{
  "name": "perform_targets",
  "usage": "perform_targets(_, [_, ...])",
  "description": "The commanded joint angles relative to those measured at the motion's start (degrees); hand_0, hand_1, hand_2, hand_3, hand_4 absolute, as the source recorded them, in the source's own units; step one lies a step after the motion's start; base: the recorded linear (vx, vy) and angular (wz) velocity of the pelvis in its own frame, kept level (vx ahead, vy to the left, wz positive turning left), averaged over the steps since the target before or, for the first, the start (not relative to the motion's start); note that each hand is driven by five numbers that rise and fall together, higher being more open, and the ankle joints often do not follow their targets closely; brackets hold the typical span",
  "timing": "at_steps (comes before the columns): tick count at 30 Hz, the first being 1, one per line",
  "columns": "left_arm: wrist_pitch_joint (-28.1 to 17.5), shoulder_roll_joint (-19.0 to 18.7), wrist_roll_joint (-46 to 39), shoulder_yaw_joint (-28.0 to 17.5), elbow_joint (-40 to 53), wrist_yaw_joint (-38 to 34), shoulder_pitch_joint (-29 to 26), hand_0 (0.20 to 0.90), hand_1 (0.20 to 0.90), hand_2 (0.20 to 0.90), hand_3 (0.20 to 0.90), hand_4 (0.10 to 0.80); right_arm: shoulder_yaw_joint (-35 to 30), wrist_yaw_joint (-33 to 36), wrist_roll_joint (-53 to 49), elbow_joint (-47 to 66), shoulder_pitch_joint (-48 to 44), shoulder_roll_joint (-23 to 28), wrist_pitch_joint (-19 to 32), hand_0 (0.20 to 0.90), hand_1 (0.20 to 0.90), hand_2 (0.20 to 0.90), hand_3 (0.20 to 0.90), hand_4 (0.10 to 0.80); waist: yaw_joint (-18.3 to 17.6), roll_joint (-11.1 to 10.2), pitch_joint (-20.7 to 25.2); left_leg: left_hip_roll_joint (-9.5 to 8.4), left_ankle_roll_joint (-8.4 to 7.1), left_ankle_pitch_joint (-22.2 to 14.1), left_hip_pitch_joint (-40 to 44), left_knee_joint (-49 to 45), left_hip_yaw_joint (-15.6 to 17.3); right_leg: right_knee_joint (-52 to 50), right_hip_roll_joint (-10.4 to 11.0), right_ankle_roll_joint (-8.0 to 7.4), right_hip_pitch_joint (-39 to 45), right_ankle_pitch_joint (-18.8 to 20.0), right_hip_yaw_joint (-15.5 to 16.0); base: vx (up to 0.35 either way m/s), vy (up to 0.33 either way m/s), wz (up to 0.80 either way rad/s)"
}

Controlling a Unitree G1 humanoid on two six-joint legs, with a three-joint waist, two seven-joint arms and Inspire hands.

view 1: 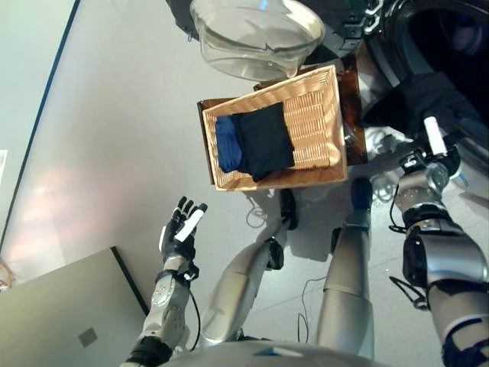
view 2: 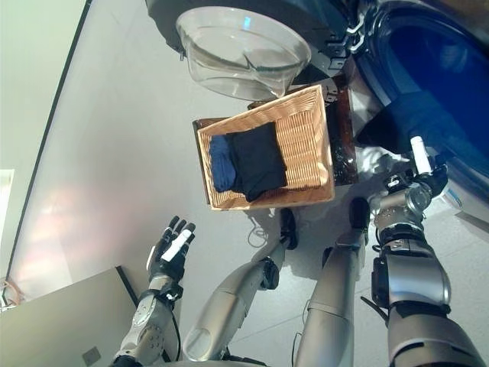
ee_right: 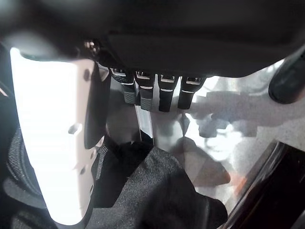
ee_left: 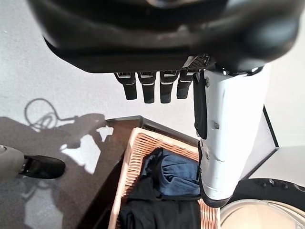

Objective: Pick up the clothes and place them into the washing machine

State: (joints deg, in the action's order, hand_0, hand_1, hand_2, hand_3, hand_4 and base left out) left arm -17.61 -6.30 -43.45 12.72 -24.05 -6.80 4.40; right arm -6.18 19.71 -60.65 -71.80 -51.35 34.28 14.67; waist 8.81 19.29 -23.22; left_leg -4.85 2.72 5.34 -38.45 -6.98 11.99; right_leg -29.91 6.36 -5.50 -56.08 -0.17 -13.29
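Wicker basket (view 1: 313, 115) on a dark stand (view 1: 353, 115) on the grey floor (view 1: 114, 153), just beside the washing machine (view 1: 443, 46). Two garments inside, at the basket's left end: black garment (view 1: 263, 141) folded, partly overlapping a blue garment (view 1: 227, 144) on its left side. Rest of the basket bare weave.

Washing machine at upper right, drum opening dark. Glass door (view 1: 256, 34) swung open, hanging over the basket's far edge.

Third piece, a dark cloth (view 1: 428, 99), draped at the drum's lower rim, partly hanging out. Also visible close up in the right wrist view (ee_right: 157, 191), lying just past the fingers.

Right hand (view 1: 437, 153) raised at the drum opening, right next to the dark cloth. Fingers (ee_right: 164, 93) straight in the wrist view, white-covered thumb (ee_right: 52, 138) extended alongside, nothing pinched. Contact with the cloth: cannot tell from these views.

Left hand (view 1: 182, 229) low on the left, over bare floor, well apart from the basket. Palm inward, fingers (ee_left: 151, 86) straight, empty. Basket and both garments visible past it in the left wrist view.

Grey panel (view 1: 69, 306) at lower left, near the left arm.
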Motion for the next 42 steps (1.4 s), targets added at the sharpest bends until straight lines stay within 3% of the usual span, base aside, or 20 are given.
perform_targets(1, [-2.56,-6.48,-0.57,-0.37,4.76,-0.55,0.52,0.900,0.900,0.900,0.900,0.800,6.96,-6.45,0.69,4.69,-9.74,7.14,2.36,0.900,0.900,0.900,0.900,0.800,0.77,4.31,-3.34,1.74,-5.50,0.46,-4.44,-4.51,0.08,-1.85,-3.27,2.87,3.22,-3.65,2.56,0.000,0.000,0.00])
perform_targets(18, [-1.67,-5.12,-0.90,-1.44,0.68,0.22,-0.19,0.900,0.900,0.900,0.900,0.800,9.97,-11.52,-4.10,13.43,-11.31,0.63,4.41,0.900,0.900,0.900,0.900,0.800,0.98,2.43,-0.47,1.82,-5.36,-0.54,-2.23,-4.01,0.20,-2.21,-3.72,3.20,4.74,-4.15,2.77,0.026,0.011,-0.01])
perform_targets(27, [-1.09,-3.77,-0.46,-1.94,-3.25,0.53,-0.71,0.900,0.900,0.900,0.900,0.800,11.35,-15.83,-8.42,27.22,-7.05,-3.34,6.63,0.900,0.900,0.900,0.900,0.800,0.49,0.50,1.49,2.20,-5.12,-1.44,-0.43,-3.72,0.28,-1.36,-4.08,3.40,6.48,-4.23,2.88,0.027,0.013,-0.02])
perform_targets(33, [-1.13,-3.09,-0.01,-1.87,-4.89,0.90,-0.54,0.900,0.900,0.900,0.900,0.800,9.74,-16.42,-9.02,30.36,-3.85,-3.42,8.00,0.900,0.900,0.900,0.900,0.800,-0.07,-0.38,2.26,2.30,-5.09,-1.90,0.66,-3.48,0.29,-0.44,-4.16,3.39,7.60,-4.40,2.74,0.016,0.007,-0.03])
perform_targets(34, [-1.26,-3.13,0.07,-1.89,-4.82,0.93,-0.54,0.900,0.900,0.900,0.900,0.800,9.50,-16.06,-8.73,30.01,-3.85,-3.21,8.04,0.639,0.639,0.639,0.639,0.614,-0.09,-0.41,2.34,2.30,-5.09,-1.95,0.72,-3.43,0.30,-0.36,-4.14,3.38,7.66,-4.45,2.75,0.000,0.000,0.00])
perform_targets(35, [-1.26,-3.13,0.07,-1.88,-4.82,0.93,-0.54,0.900,0.900,0.900,0.900,0.800,9.49,-16.06,-8.73,30.01,-3.86,-3.20,8.04,0.639,0.639,0.639,0.639,0.614,-0.08,-0.41,2.34,2.30,-5.09,-1.95,0.72,-3.43,0.30,-0.35,-4.14,3.37,7.66,-4.45,2.75,0.003,-0.001,-0.05])
perform_targets(36, [-1.44,-3.17,0.15,-1.86,-4.42,0.94,-0.56,0.900,0.900,0.900,0.900,0.800,9.15,-14.97,-8.13,29.49,-4.23,-2.54,8.25,0.200,0.200,0.200,0.200,0.300,-0.21,-0.46,2.19,2.33,-5.06,-1.97,0.64,-3.57,0.30,-0.23,-4.15,3.38,7.69,-4.41,2.64,-0.002,-0.008,-0.06])
perform_targets(42, [-1.83,-3.23,-0.06,-2.21,-4.51,0.25,-0.32,0.900,0.900,0.900,0.900,0.800,6.52,-11.66,-7.35,28.64,-4.55,-2.26,9.94,0.200,0.200,0.200,0.200,0.300,-0.14,0.05,1.84,2.37,-5.04,-1.93,0.77,-3.41,0.45,-0.02,-4.13,3.42,7.75,-4.55,2.63,0.000,-0.001,-0.01])
